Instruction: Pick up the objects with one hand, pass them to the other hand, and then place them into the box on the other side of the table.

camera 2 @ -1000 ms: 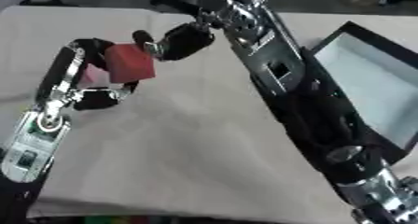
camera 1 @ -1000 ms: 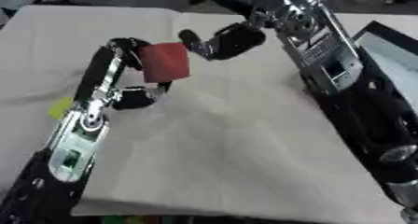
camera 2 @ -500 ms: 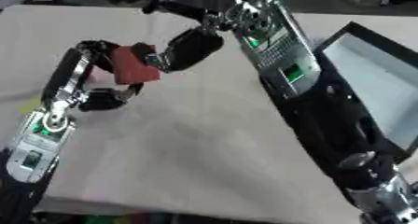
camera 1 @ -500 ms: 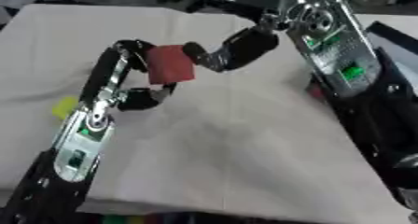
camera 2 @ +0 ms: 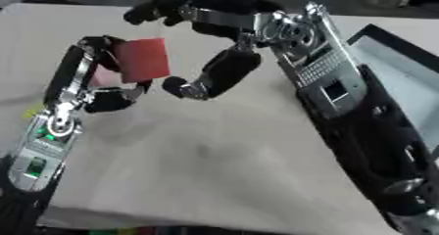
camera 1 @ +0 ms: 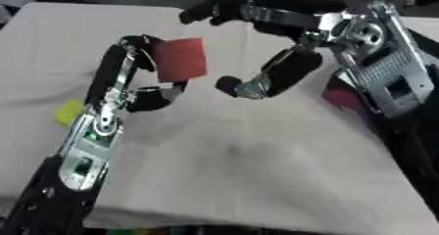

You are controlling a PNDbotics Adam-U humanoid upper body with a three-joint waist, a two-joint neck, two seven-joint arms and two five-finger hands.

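Note:
A red block (camera 1: pixel 182 58) hangs above the white-clothed table (camera 1: pixel 257 170), pinched at its left edge by my left hand (camera 1: pixel 141 58), which is shut on it. My right hand (camera 1: pixel 287 21) reaches in from the right and is open. Its fingers (camera 1: pixel 214 9) spread above the block, and its thumb (camera 1: pixel 279 75) sits below and to the right. I see a small gap between the right hand and the block. The black box (camera 2: pixel 403 67) with a pale inside lies at the table's right edge, partly hidden by my right arm.
A small yellow thing (camera 1: pixel 68 111) lies on the cloth left of my left arm. Something pink (camera 2: pixel 101 76) shows behind the block. A dark magenta patch (camera 1: pixel 343 94) shows beside my right forearm. Coloured bits line the near table edge.
My right hand has spread wider, with fingers now above the block and thumb below it. The left hand keeps hold of the block, at about the same height.

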